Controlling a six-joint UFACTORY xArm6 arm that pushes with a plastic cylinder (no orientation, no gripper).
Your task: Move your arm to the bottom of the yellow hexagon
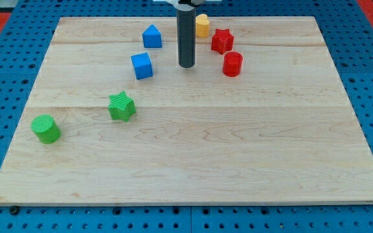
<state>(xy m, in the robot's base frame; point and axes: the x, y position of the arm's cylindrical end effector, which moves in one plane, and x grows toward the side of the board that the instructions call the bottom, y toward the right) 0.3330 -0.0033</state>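
The yellow hexagon (pixel 203 26) stands near the view's top edge of the wooden board (pixel 186 149), just right of centre. My tip (pixel 186 66) rests on the board below and slightly left of the yellow hexagon, about one block's width away from it. The dark rod rises from the tip toward the view's top and partly borders the hexagon's left side. The tip touches no block.
A red star (pixel 221 41) and a red cylinder (pixel 232 64) lie right of my tip. A blue house-shaped block (pixel 151 37) and a blue cube (pixel 142 66) lie left of it. A green star (pixel 122 107) and a green cylinder (pixel 46 129) sit at the left.
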